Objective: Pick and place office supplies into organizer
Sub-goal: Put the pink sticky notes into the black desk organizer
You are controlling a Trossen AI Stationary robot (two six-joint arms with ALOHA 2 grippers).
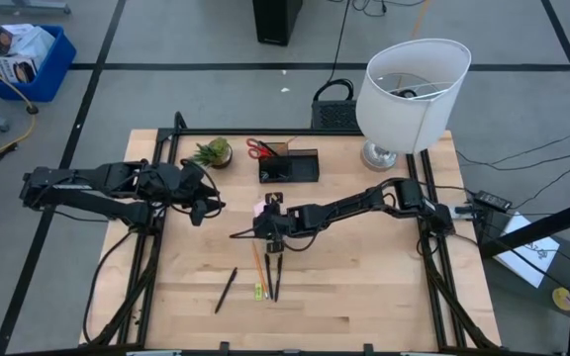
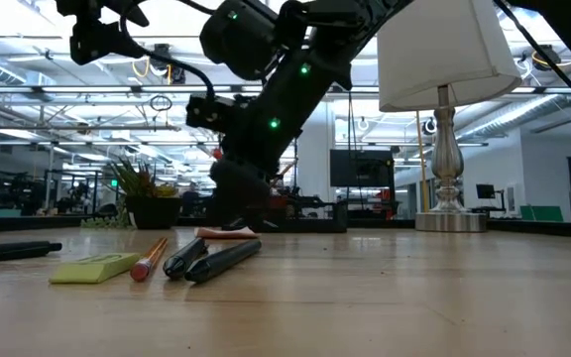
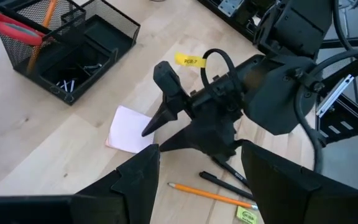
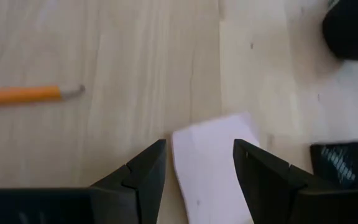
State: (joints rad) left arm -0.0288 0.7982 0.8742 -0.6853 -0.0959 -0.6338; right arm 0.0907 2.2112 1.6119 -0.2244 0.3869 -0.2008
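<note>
Right wrist view: sticky-note pad [image 4: 213, 158] flat mid-table, short of the organizer [image 1: 289, 166] at the far edge, sits between the right gripper's [image 4: 197, 168] spread fingers; I'd lower square before pinching its edges.

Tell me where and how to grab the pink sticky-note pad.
Grip the pink sticky-note pad by two opposite edges, coming straight down from above. It lies flat on the table, so only its thin sides offer purchase, probably with the fingertips almost touching the wood. The right gripper is already open with the pad between its fingers. The left gripper waits, open, farther back.
</note>
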